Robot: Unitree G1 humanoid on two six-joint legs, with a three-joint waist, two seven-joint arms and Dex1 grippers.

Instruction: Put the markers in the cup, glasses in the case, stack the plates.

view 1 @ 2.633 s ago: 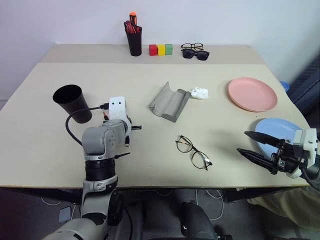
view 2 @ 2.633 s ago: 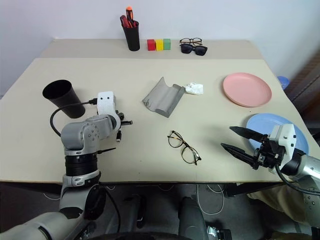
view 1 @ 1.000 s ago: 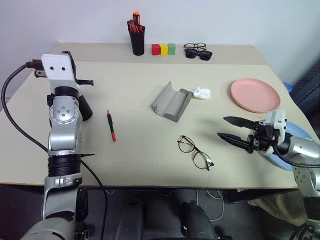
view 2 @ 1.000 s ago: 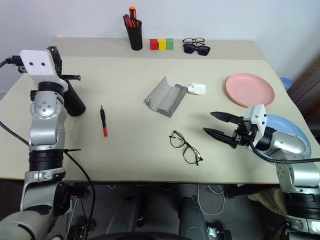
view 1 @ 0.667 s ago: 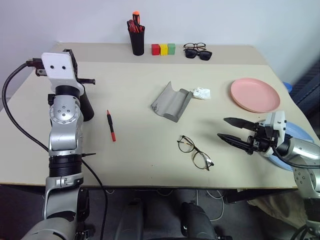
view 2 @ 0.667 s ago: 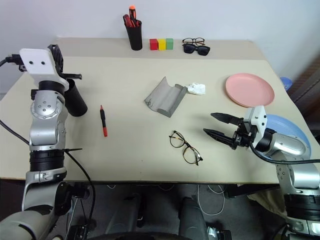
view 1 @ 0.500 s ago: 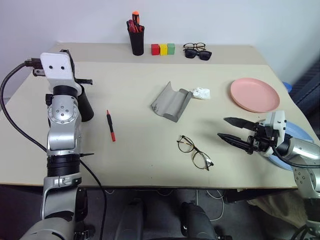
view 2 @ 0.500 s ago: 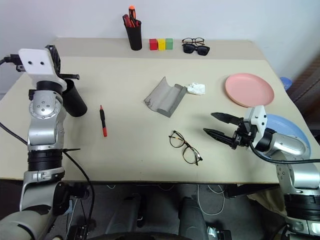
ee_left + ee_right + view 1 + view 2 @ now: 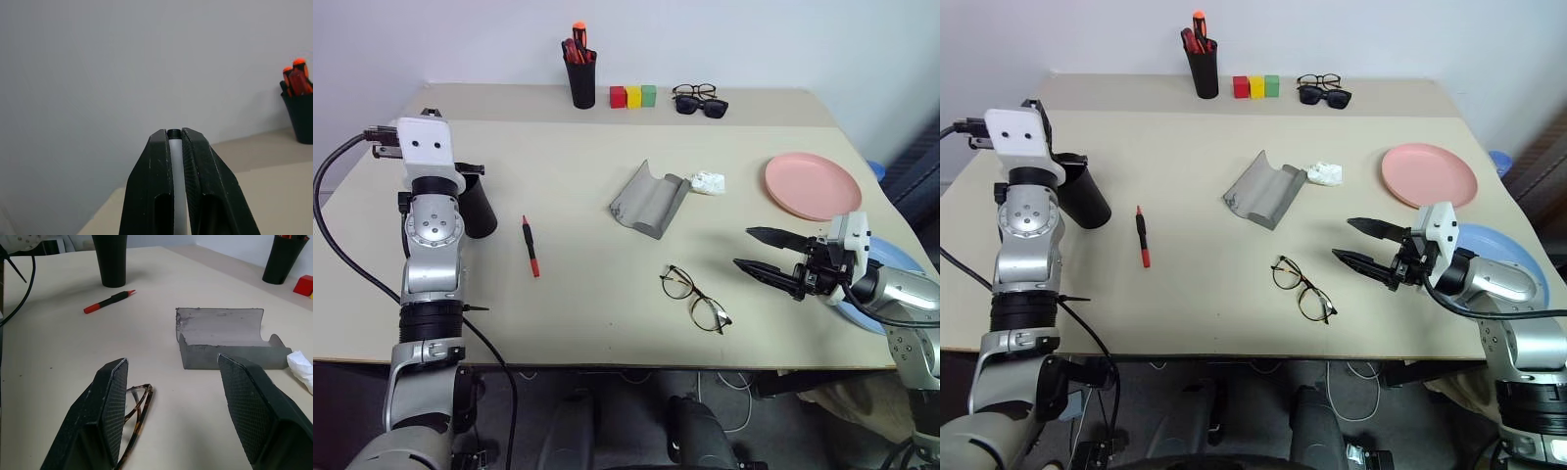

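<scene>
Your left gripper (image 9: 176, 142) is clamped on the white marker (image 9: 179, 196), raised over the black cup (image 9: 478, 206). Your right gripper (image 9: 173, 369) hangs with fingers apart beside the glasses (image 9: 694, 298). The red marker (image 9: 530, 245) lies between cup and grey case (image 9: 648, 199).

Far edge of the table (image 9: 558, 294): a black pen holder (image 9: 579, 84) stands upright, holding thick red and orange tool handles (image 9: 574, 44). To its right, three small blocks (image 9: 633, 96) sit in a row (red, yellow, green). Further right lie black sunglasses (image 9: 702, 106). A crumpled white tissue (image 9: 707, 182) lies near the centre.
</scene>
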